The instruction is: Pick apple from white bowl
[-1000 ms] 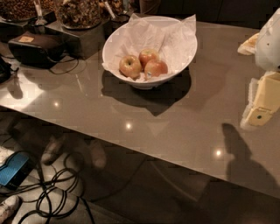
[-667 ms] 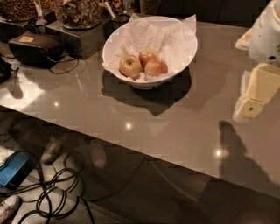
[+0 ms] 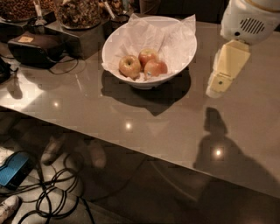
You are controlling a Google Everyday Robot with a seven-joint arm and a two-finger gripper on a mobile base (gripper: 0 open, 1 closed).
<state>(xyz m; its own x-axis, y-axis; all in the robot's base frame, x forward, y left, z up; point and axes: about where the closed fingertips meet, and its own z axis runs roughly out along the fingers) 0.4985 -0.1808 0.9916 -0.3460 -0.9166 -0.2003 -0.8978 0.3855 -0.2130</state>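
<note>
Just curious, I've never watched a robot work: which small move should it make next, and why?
Probably carry the gripper across until it is over the white bowl: it hangs beside the bowl above the table, while the reddest apple lies inside, untouched.

The gripper [image 3: 221, 81] hangs over the table [image 3: 131, 113], right of the white bowl [image 3: 175, 65]; its arm [image 3: 249, 19] is cut off by the top edge. The apple [image 3: 155, 68] hides part of a second apple [image 3: 148, 54] behind it. The food trays [image 3: 78, 11] are cropped too.

Arm high on the right
The white arm [image 3: 249, 19] hangs there; its pale yellow gripper [image 3: 217, 87] points down.
</note>
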